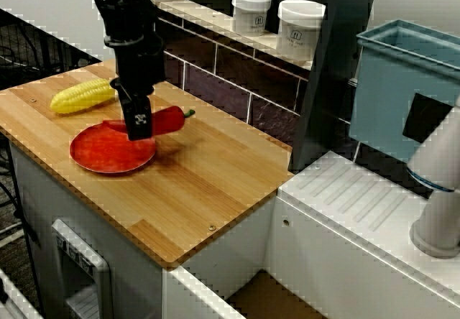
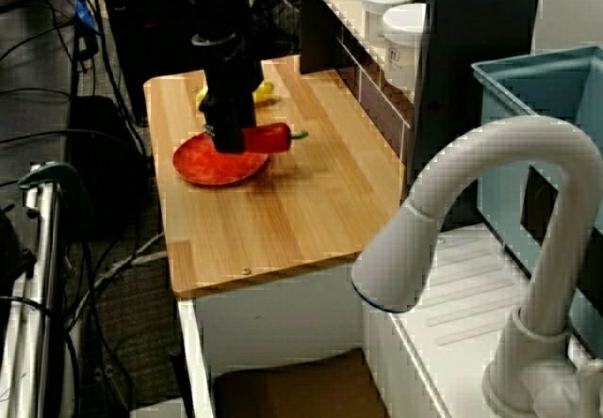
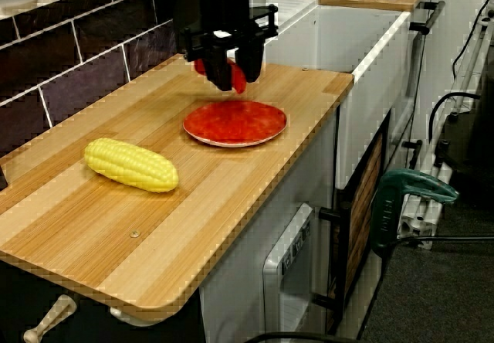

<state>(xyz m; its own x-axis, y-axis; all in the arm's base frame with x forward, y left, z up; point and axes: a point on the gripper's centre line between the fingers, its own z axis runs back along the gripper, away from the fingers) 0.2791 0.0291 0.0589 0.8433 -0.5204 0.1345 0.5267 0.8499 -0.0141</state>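
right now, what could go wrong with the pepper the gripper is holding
The gripper clamps the red pepper off-centre, with the stem end sticking out sideways, so it might pivot or slip. That end hangs past the rim of the red plate; let go here, the pepper could tip onto the wooden counter.
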